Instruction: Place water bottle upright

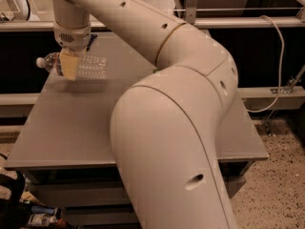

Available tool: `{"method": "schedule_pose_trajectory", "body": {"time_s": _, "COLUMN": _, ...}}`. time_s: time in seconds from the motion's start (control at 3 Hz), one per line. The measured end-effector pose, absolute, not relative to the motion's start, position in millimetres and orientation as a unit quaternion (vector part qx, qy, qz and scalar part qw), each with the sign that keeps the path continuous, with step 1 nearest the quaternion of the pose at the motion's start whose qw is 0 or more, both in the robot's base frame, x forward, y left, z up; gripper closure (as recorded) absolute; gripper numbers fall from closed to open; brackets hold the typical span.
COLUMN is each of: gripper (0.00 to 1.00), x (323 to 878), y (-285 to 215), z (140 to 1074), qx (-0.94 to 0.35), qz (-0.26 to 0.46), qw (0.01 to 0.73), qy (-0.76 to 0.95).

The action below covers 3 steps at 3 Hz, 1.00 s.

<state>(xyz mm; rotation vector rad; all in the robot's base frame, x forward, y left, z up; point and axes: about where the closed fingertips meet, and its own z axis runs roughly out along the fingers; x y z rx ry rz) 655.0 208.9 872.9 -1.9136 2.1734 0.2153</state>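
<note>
Water bottle (pixel 90 67): lying horizontal, white cap jutting left of the fingers, clear ribbed body running out to their right, over the far left corner of the grey table (pixel 71 128). Gripper (pixel 69 71): pointing straight down, fingers (pixel 69 63) clamped across the bottle at its label band, the near tan finger covering it. Right of the fingers: cream arm (pixel 181 128) filling the foreground; white cable (pixel 281 56) beyond.
</note>
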Motion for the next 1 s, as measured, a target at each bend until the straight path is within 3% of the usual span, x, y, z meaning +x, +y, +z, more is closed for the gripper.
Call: {"method": "schedule_pose_trajectory", "body": {"time_s": 1.0, "gripper": 1.0, "x": 672.4, "y": 206.6, "z": 915.9, "qx": -0.635, "qz": 0.142, "qw": 0.307, "qy": 0.695}}
